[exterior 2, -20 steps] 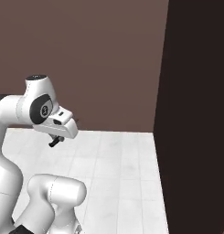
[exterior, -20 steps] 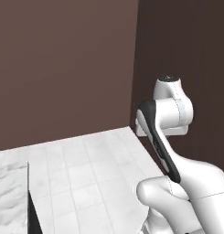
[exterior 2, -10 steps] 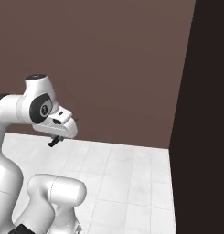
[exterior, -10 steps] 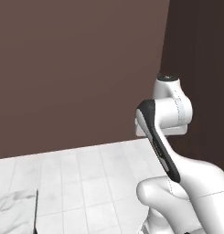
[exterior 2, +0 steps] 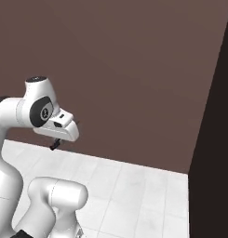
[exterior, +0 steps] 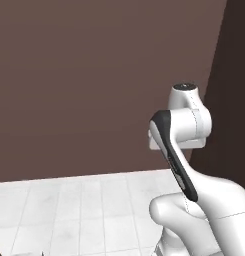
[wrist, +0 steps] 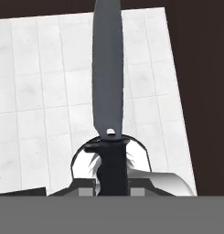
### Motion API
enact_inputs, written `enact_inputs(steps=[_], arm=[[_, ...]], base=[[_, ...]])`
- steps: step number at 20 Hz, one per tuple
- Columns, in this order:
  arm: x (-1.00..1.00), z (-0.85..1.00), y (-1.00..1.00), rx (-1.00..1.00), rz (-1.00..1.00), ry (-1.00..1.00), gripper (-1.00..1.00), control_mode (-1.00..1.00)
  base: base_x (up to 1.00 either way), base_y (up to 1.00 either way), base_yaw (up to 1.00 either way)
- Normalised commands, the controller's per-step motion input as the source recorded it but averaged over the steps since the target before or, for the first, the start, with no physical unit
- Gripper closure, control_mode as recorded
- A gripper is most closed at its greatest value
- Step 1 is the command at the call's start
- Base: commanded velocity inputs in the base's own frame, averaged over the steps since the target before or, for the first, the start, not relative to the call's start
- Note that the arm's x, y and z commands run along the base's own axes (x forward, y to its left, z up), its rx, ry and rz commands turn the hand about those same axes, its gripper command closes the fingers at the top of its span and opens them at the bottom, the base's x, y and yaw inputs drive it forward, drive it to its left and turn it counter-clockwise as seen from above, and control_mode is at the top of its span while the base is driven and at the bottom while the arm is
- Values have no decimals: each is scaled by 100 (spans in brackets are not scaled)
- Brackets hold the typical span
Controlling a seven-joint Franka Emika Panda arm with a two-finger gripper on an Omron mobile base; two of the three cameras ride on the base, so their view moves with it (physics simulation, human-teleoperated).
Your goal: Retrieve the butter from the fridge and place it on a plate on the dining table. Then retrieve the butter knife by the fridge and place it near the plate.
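A plain brown wall (exterior: 94,85) runs across the back of the room, meeting a floor of pale grey-white square tiles (exterior: 89,210) with faint grout lines. To the right stands a much darker, near-black wall panel (exterior 2: 213,153), its edge slanting down to the tiles.

An indoor room: white tiled floor (exterior: 84,210) meeting plain brown walls (exterior: 94,85).

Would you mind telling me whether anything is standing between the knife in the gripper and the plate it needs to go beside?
The gripper is shut on the butter knife. Ahead lie white floor tiles and a brown wall; no obstacle shows, and the plate's place cannot be judged.
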Motion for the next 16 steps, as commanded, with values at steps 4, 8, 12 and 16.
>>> enact_inputs(steps=[4, 8, 12, 16], arm=[[0, 0, 0, 0, 0, 0, 100, 100], [0, 0, 0, 0, 0, 0, 100, 100], [0, 0, 0, 0, 0, 0, 100, 100], [0, 0, 0, 0, 0, 0, 100, 100]], base=[[100, 11, 46], [100, 1, 55], [100, 0, 55], [100, 0, 56]])
